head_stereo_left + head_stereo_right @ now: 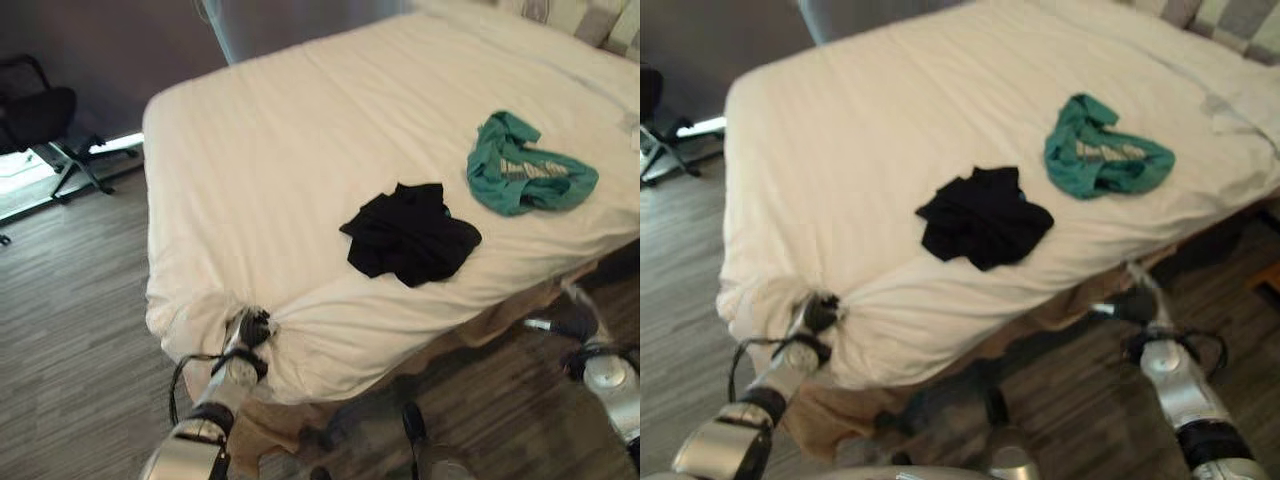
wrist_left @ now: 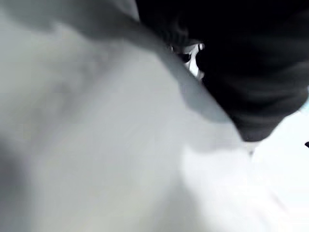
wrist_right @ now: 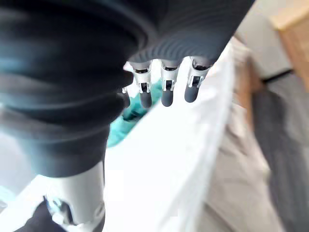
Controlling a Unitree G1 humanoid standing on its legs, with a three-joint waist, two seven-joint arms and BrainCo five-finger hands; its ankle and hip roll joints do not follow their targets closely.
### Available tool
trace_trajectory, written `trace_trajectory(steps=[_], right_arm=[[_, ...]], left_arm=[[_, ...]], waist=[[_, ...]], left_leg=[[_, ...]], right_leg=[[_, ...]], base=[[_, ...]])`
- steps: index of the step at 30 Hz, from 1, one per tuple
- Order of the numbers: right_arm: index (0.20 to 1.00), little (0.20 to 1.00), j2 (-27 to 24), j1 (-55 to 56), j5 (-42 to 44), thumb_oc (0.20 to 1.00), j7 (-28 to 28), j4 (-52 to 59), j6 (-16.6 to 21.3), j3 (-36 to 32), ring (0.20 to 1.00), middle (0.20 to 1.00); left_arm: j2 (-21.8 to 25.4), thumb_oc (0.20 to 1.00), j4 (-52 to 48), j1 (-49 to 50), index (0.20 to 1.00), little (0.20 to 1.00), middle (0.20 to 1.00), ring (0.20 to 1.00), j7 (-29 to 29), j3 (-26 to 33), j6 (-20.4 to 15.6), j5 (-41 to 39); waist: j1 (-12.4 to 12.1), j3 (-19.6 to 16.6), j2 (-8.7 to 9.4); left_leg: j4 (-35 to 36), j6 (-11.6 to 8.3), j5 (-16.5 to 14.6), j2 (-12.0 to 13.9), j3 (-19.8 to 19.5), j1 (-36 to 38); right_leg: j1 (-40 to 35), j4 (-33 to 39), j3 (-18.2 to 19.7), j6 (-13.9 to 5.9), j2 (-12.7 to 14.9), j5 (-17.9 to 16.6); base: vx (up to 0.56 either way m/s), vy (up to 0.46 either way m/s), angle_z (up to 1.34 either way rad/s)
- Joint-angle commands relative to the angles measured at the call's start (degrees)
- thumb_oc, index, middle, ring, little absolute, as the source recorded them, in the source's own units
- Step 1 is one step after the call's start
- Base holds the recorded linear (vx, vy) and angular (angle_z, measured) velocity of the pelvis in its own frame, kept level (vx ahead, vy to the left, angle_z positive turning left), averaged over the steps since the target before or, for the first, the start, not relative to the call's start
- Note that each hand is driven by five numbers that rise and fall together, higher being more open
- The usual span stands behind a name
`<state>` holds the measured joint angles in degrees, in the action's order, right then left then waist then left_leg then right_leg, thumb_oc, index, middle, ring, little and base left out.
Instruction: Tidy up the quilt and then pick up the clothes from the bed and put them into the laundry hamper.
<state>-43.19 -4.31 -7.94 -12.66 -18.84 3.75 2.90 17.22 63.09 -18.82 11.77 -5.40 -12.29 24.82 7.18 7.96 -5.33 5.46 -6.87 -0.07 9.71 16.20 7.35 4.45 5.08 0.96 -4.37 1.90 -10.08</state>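
Note:
A white quilt [image 1: 300, 150] covers the bed. A crumpled black garment [image 1: 410, 235] lies on it near the front edge. A teal garment [image 1: 525, 170] lies further right and back. My left hand [image 1: 252, 330] is at the bed's front left corner, half open and opening at a bunch of quilt that gathers toward it; its wrist view has white cloth [image 2: 96, 145] close against the dark cover [image 2: 251, 72]. My right hand [image 1: 570, 322] hangs just below the quilt's front right edge, open, its fingers [image 3: 166, 94] holding nothing, with the teal garment [image 3: 128, 121] beyond them.
A black office chair [image 1: 40, 115] stands on the wooden floor [image 1: 70, 300] at the far left. Pillows [image 1: 590, 20] lie at the bed's far right end. A tan bed skirt [image 1: 500, 320] hangs under the quilt's front edge.

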Motion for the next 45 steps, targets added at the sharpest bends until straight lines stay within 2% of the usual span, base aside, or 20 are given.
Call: trace_trajectory(steps=[1, 4, 5, 7, 8, 9, 10, 11, 17, 18, 25, 26, 28, 30, 31, 33, 34, 37, 43, 45], right_arm=[[1.0, 1.0, 3.68, -7.84, -2.9, 1.0, -2.49, 3.73, 2.61, -1.02, 1.0, 1.0], [1.0, 1.0, 4.02, -13.37, -2.14, 1.0, -2.14, 5.69, 2.72, 1.72, 1.0, 1.0], [1.0, 1.0, 5.08, -20.51, -1.76, 1.0, -1.61, 4.43, 2.24, 6.07, 1.0, 1.0], [1.0, 1.0, 5.8, -28.51, -2.99, 1.0, -1.2, 1.47, 1.32, 11.26, 1.0, 1.0], [0.677, 0.677, 6.76, -32.36, -3.02, 0.677, -0.96, -0.24, 0.85, 13.57, 0.677, 0.677], [0.46, 0.46, 7.28, -36.24, -3.02, 0.46, -0.93, -2.04, 0.62, 15.67, 0.46, 0.46], [0.373, 0.373, 7.29, -36.32, -3.01, 0.373, -0.95, -2.11, 0.64, 15.73, 0.373, 0.373], [0.2, 0.2, 8.79, -43.18, -2.88, 0.2, -0.41, -7.89, 0.1, 19.7, 0.2, 0.2], [0.2, 0.2, 12.31, -53.87, -2.22, 0.2, 1.18, -19.86, 0.32, 26.77, 0.2, 0.2], [0.2, 0.2, 14.17, -54.89, -1.88, 0.2, 2.2, -22.33, 0.38, 28.25, 0.2, 0.2], [0.2, 0.2, 18.09, -53.4, 0.01, 0.2, 4.21, -25.37, 0.7, 30.16, 0.2, 0.2], [0.2, 0.2, 21.4, -50.5, 0.87, 0.2, 4.92, -24.98, 1.21, 31.18, 0.2, 0.2], [0.2, 0.2, 24.16, -47.63, 1.42, 0.2, 5.45, -24.5, 1.46, 31.83, 0.2, 0.2], [0.2, 0.2, 25.83, -45.98, 1.21, 0.2, 5.71, -24.21, 1.65, 32.62, 0.2, 0.2], [0.2, 0.2, 30.19, -42.04, 2.27, 0.2, 7.04, -23.64, 2.08, 34.67, 0.2, 0.2], [0.2, 0.2, 33.76, -38.37, 3.69, 0.2, 9.11, -23.66, 2.7, 37.82, 0.2, 0.2], [0.2, 0.2, 33.76, -38.37, 3.69, 0.2, 9.11, -23.66, 2.71, 37.82, 0.2, 0.2], [0.2, 0.2, 38.24, -30.74, 12.97, 0.2, 16.84, -22.31, 3.74, 44.76, 0.2, 0.2], [0.2, 0.2, 35.99, -27.38, 24.0, 0.2, 21.65, -9.38, 6.31, 50.55, 0.2, 0.2], [0.2, 0.2, 31.78, -29.55, 30.2, 0.2, 20.09, 2.92, 9.12, 48.22, 0.2, 0.2]], left_arm=[[8.05, 1.0, 21.1, 21.56, 1.0, 1.0, 1.0, 1.0, -4.2, 2.09, 12.98, -2.24], [6.64, 1.0, 21.22, 23.36, 1.0, 1.0, 1.0, 1.0, -5.08, 1.82, 13.24, -1.98], [5.11, 1.0, 20.38, 24.76, 1.0, 1.0, 1.0, 1.0, -5.89, -0.16, 12.87, -1.89], [3.35, 1.0, 18.33, 25.79, 1.0, 1.0, 1.0, 1.0, -6.26, -2.15, 12.26, -2.51], [2.65, 1.0, 17.1, 26.19, 1.0, 1.0, 1.0, 1.0, -6.47, -3.31, 11.85, -3.01], [2.06, 1.0, 16.13, 26.48, 1.0, 1.0, 1.0, 1.0, -6.69, -4.31, 11.46, -3.58], [2.03, 1.0, 16.13, 26.47, 1.0, 1.0, 1.0, 1.0, -6.69, -4.28, 11.46, -3.58], [1.63, 1.0, 14.12, 26.21, 1.0, 1.0, 1.0, 1.0, -7.44, -7.58, 10.35, -4.66], [2.17, 1.0, 11.19, 25.36, 1.0, 1.0, 1.0, 1.0, -8.35, -11.92, 8.62, -6.62], [3.0, 1.0, 11.87, 25.53, 1.0, 1.0, 1.0, 1.0, -7.86, -12.04, 8.65, -6.8], [6.83, 1.0, 19.04, 27.18, 1.0, 1.0, 1.0, 1.0, -5.58, -6.89, 10.73, -5.67], [7.55, 1.0, 19.88, 27.64, 1.0, 1.0, 1.0, 1.0, -5.38, -5.92, 10.97, -4.89], [7.15, 1.0, 18.28, 26.85, 1.0, 1.0, 1.0, 1.0, -4.97, -5.99, 9.95, -5.43], [6.66, 1.0, 17.09, 26.17, 1.0, 1.0, 1.0, 1.0, -4.62, -6.07, 9.59, -6.44], [4.86, 1.0, 14.78, 23.94, 1.0, 1.0, 1.0, 1.0, -4.15, -7.13, 8.74, -9.07], [3.05, 1.0, 12.76, 21.68, 1.0, 1.0, 1.0, 1.0, -3.42, -8.78, 7.84, -10.61], [3.05, 1.0, 12.76, 21.68, 1.0, 1.0, 1.0, 1.0, -3.42, -8.78, 7.84, -10.61], [0.39, 1.0, 7.61, 17.92, 1.0, 1.0, 1.0, 1.0, -2.69, -13.49, 5.38, -12.87], [-0.88, 1.0, 4.32, 13.21, 1.0, 1.0, 1.0, 1.0, -1.96, -18.08, 4.69, -14.22], [-0.02, 1.0, 3.69, 9.71, 1.0, 1.0, 1.0, 1.0, -0.55, -18.31, 4.73, -14.88]], waist=[[-6.76, 5.35, 7.4], [-8.4, 5.75, 7.52], [-10.68, 6.23, 7.4], [-12.61, 7.0, 6.93], [-13.43, 7.51, 6.56], [-13.81, 7.95, 6.22], [-13.74, 7.96, 6.21], [-15.17, 8.93, 5.3], [-17.12, 10.41, 2.74], [-17.88, 10.53, 1.7], [-19.53, 11.92, -1.55], [-20.14, 12.95, -2.94], [-20.18, 13.31, -3.31], [-20.15, 13.48, -3.33], [-19.85, 13.87, -3.0], [-19.44, 14.09, -2.52], [-19.43, 14.09, -2.52], [-18.84, 13.82, -1.07], [-17.02, 12.86, 1.48], [-14.86, 12.82, 4.05]], left_leg=[[-0.46, 0.91, -0.95, -2.59, -1.83, -2.65], [-0.46, 1.09, -0.75, -2.64, -2.66, -3.17], [-0.46, 1.23, -0.4, -2.77, -3.66, -4.07], [-0.46, 1.31, 0.13, -2.91, -4.69, -5.22], [-0.46, 1.36, 0.49, -3.03, -5.32, -5.9], [-0.46, 1.37, 0.82, -3.11, -5.84, -6.61], [-0.46, 1.37, 0.82, -3.11, -5.87, -6.64], [-0.46, 1.27, 1.63, -3.36, -7.01, -8.1], [-0.46, 0.92, 3.24, -4.3, -9.78, -11.62], [-0.46, 0.78, 3.69, -4.67, -10.63, -12.58], [-0.46, 0.38, 5.07, -5.8, -13.21, -15.59], [-0.46, 0.21, 5.57, -5.92, -13.69, -16.74], [-0.46, 0.18, 5.74, -6.02, -13.8, -17.35], [-0.46, 0.14, 5.84, -6.06, -13.75, -17.69], [-0.46, 0.1, 5.96, -6.01, -13.66, -18.18], [-0.46, 0.08, 5.93, -5.87, -13.4, -18.29], [-0.46, 0.08, 5.93, -5.87, -13.4, -18.29], [-0.46, -0.04, 5.77, -5.58, -12.94, -17.98], [-0.46, -0.24, 5.28, -4.83, -11.97, -16.56], [-0.46, -0.33, 4.7, -3.67, -10.25, -14.93]], right_leg=[[-4.36, -0.68, -2.16, -5.6, 6.4, 6.59], [-4.28, -0.65, -2.66, -5.48, 6.57, 6.61], [-4.05, -0.55, -3.28, -5.39, 6.73, 6.55], [-3.7, -0.39, -3.98, -5.28, 6.98, 6.45], [-3.41, -0.34, -4.31, -5.21, 7.1, 6.36], [-3.08, -0.31, -4.68, -5.22, 7.22, 6.24], [-3.08, -0.31, -4.72, -5.21, 7.22, 6.24], [-2.31, -0.23, -5.55, -5.2, 7.51, 5.99], [-0.55, -0.34, -7.93, -5.35, 8.22, 5.45], [-0.35, -0.4, -8.97, -5.44, 8.65, 5.36], [1.09, -1.07, -11.29, -5.61, 9.63, 5.23], [2.01, -1.45, -11.73, -5.66, 9.98, 5.14], [2.53, -1.53, -11.93, -5.6, 10.05, 5.1], [2.85, -1.53, -11.96, -5.58, 9.97, 5.04], [3.28, -1.4, -11.83, -5.57, 9.87, 4.89], [3.47, -1.28, -11.57, -5.54, 9.71, 4.91], [3.47, -1.28, -11.57, -5.54, 9.71, 4.92], [2.96, -0.89, -11.48, -5.54, 9.52, 5.15], [2.02, -0.79, -10.71, -5.51, 8.82, 5.75], [1.87, -1.15, -9.11, -5.44, 7.83, 6.02]], base=[[-0.03, -0.01, 0.12], [-0.05, -0.016, 0.09], [-0.07, -0.018, 0.0], [-0.09, -0.017, -0.07], [-0.09, -0.01, -0.12], [-0.06, -0.007, 0.0], [-0.09, 0.006, 0.31], [-0.07, 0.005, 0.58], [-0.06, -0.002, 0.44], [-0.03, -0.002, 0.44], [-0.04, 0.013, 0.21], [-0.07, 0.009, 0.07], [-0.06, 0.008, -0.01], [-0.01, -0.006, 0.07], [-0.02, -0.009, 0.2], [-0.01, -0.005, 0.4], [-0.01, -0.003, 0.41], [-0.01, -0.011, 0.21], [0.01, -0.003, 0.12], [0.02, -0.032, -0.08]])
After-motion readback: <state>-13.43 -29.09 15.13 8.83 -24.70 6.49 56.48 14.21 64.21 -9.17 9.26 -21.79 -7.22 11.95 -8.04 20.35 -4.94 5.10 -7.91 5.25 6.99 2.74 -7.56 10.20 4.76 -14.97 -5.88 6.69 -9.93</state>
